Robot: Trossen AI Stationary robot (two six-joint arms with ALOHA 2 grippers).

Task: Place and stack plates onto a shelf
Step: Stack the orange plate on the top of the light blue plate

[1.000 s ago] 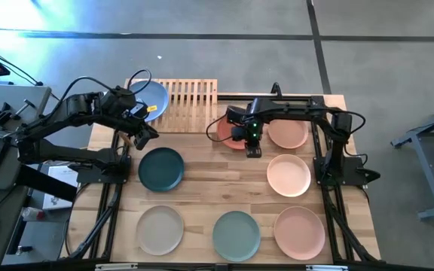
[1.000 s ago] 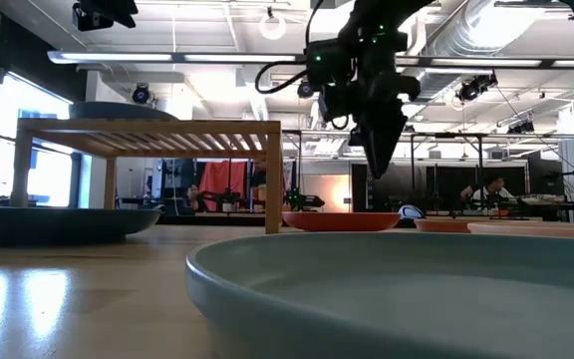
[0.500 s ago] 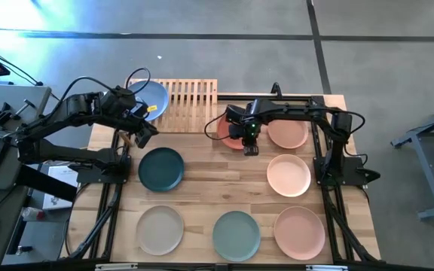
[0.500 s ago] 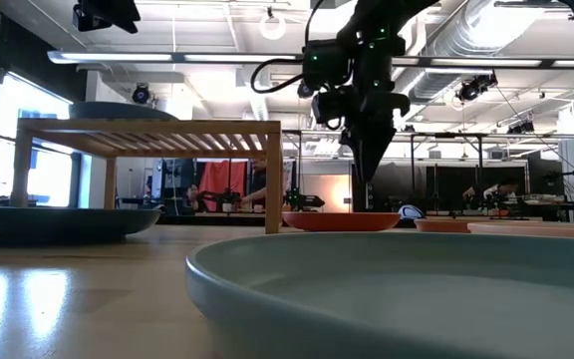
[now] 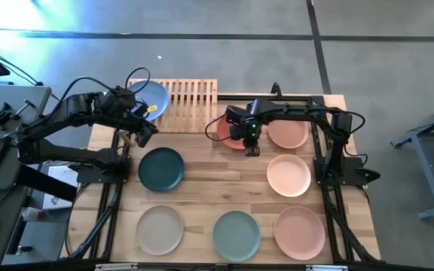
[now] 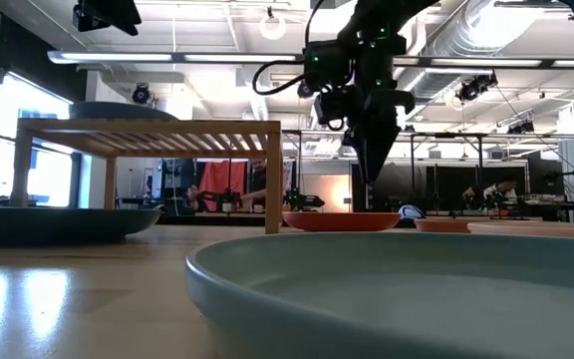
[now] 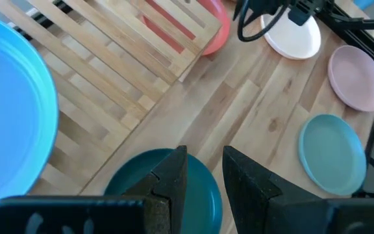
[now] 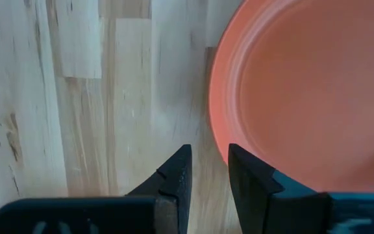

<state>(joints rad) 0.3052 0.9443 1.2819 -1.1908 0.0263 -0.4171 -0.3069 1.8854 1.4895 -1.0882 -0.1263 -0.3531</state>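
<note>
The terracotta plate (image 5: 227,129) lies flat on the table by the right end of the slatted shelf (image 5: 191,104). My right gripper (image 5: 252,148) points down over its near rim (image 8: 217,140). It is open by a narrow gap and hovers above the plate (image 6: 342,219) without touching. The blue plate (image 5: 149,96) rests on the shelf's left end. My left gripper (image 5: 139,135), open by a narrow gap, hangs above the dark teal plate (image 7: 123,187), which lies on the table.
Three peach-pink plates (image 5: 287,133), (image 5: 288,175), (image 5: 300,232) lie along the right side. The beige plate (image 5: 160,229) and the sage green plate (image 5: 236,235) lie near the front edge. The right half of the shelf (image 7: 119,68) is bare.
My right gripper has come down toward the terracotta plate's near rim and shifted slightly toward the shelf. The plates have stayed where they were.
</note>
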